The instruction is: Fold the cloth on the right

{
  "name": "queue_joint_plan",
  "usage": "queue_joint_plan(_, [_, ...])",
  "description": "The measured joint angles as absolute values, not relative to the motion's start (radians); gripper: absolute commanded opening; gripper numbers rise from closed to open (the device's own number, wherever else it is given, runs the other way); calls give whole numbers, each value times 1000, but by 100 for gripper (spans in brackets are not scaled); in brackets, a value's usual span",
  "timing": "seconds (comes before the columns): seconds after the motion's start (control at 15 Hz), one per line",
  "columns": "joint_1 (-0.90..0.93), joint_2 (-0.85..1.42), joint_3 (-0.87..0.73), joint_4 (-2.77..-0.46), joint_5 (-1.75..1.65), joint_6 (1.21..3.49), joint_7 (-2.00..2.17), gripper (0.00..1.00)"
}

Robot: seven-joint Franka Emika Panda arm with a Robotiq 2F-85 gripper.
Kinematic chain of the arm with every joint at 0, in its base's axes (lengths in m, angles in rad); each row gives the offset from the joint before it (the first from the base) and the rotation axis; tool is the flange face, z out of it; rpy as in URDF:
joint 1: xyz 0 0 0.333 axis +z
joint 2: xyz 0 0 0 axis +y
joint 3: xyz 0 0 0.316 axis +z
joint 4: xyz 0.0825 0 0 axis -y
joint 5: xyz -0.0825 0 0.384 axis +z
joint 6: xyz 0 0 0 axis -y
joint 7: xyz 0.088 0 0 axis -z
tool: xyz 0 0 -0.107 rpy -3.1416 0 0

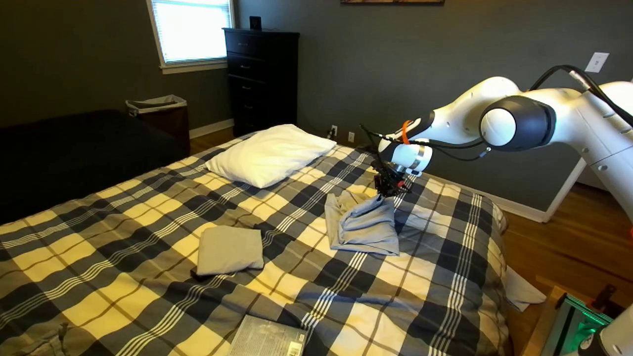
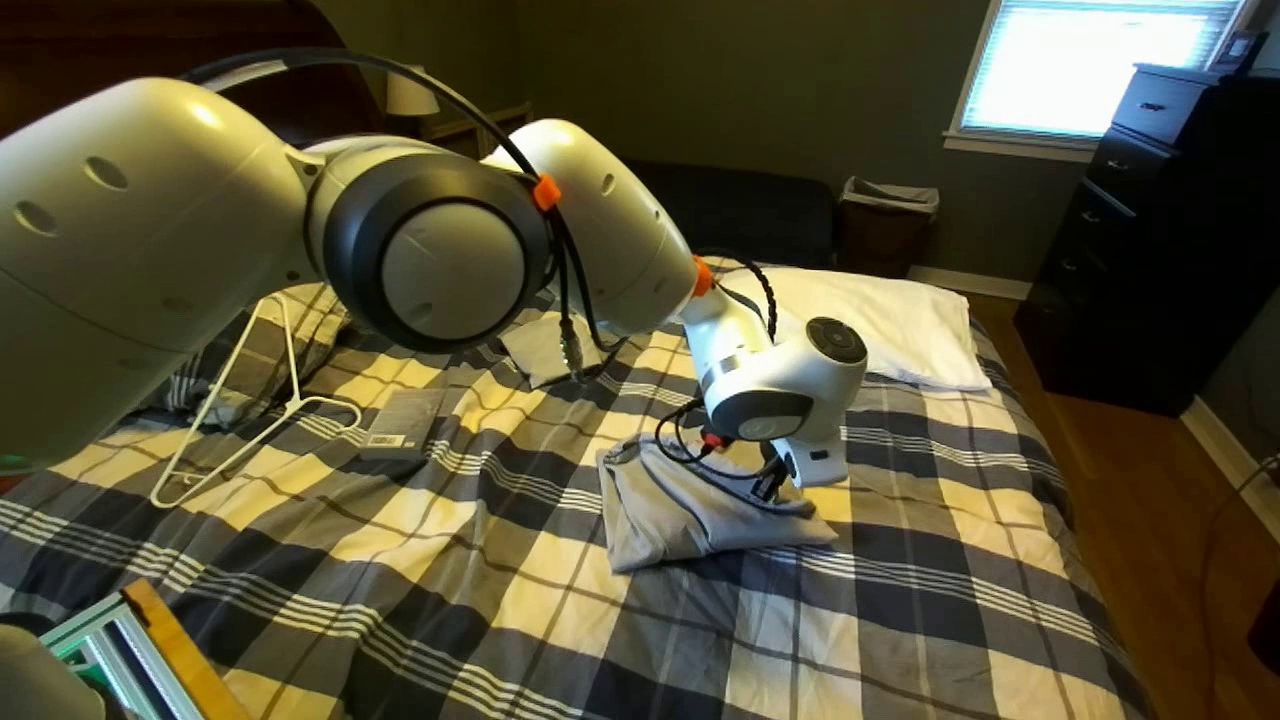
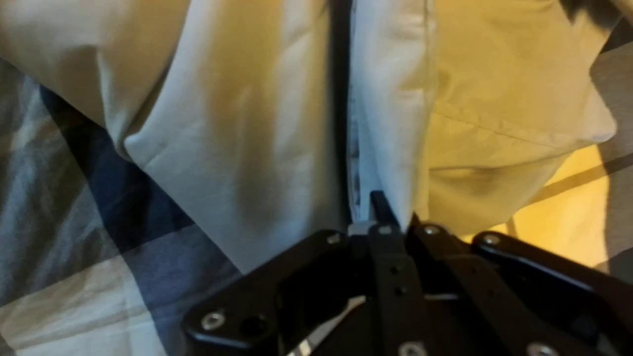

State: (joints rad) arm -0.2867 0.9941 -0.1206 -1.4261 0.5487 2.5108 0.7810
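The cloth (image 1: 363, 235) is a rumpled grey-beige sheet lying on the plaid bed; it also shows in another exterior view (image 2: 660, 515). My gripper (image 1: 384, 194) is at the cloth's edge on the far side from that camera, low over the bed, and also shows in an exterior view (image 2: 768, 484). In the wrist view, the cloth (image 3: 267, 128) fills the upper part. A raised fold of it runs down between the nearly closed fingertips of the gripper (image 3: 399, 217). The fingers look shut on this fold. The very tips are partly hidden by the fabric.
A smaller folded grey-beige square (image 1: 230, 249) lies on the bed (image 1: 435, 282). A white pillow (image 1: 272, 153) lies toward the dresser (image 1: 264, 81). A flat grey case (image 1: 269, 338) and a white hanger (image 2: 293, 404) also lie on the bed.
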Motion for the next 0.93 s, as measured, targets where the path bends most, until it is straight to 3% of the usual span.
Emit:
queue_joint_plan(0.67, [-225,987,-64,-1387,511,2674,641,1])
queue_joint_plan(0.93, [-254,1015,33,-1299,529,2727,567,1])
